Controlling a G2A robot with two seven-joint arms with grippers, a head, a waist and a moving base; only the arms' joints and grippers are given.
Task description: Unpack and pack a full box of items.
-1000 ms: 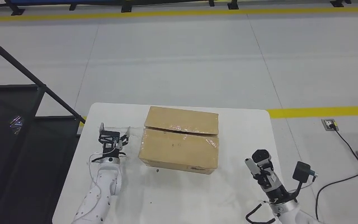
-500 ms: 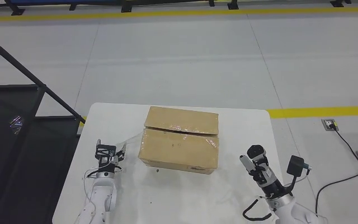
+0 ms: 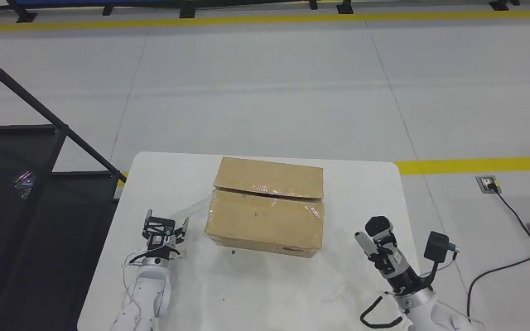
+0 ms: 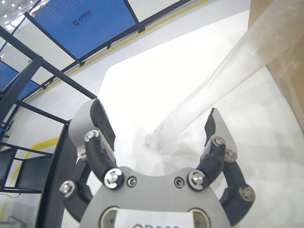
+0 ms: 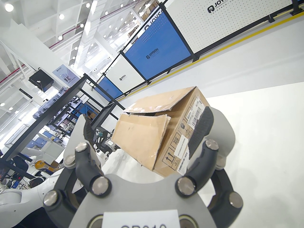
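Observation:
A brown cardboard box [image 3: 269,207] sits closed at the middle of the white table [image 3: 265,285], its top flaps creased and slightly sprung. A strip of clear tape [image 3: 195,205] stretches from the box's left corner down to the table. In the left wrist view the tape [image 4: 213,91] ends on the table between the fingers of my left gripper [image 4: 155,115], which stands open and does not grip it. My left gripper [image 3: 163,226] is left of the box. My right gripper [image 3: 377,236] is open to the right of the box, and its wrist view faces the box [image 5: 166,105].
A black metal rack [image 3: 33,207] stands close to the table's left edge. On the floor to the right lie a wall plug [image 3: 489,184] and a black cable. Bare table lies in front of the box.
My left gripper has drawn back from the box toward the table's front, and the tape strip now shows stretched out. My right gripper shifted slightly left, toward the box.

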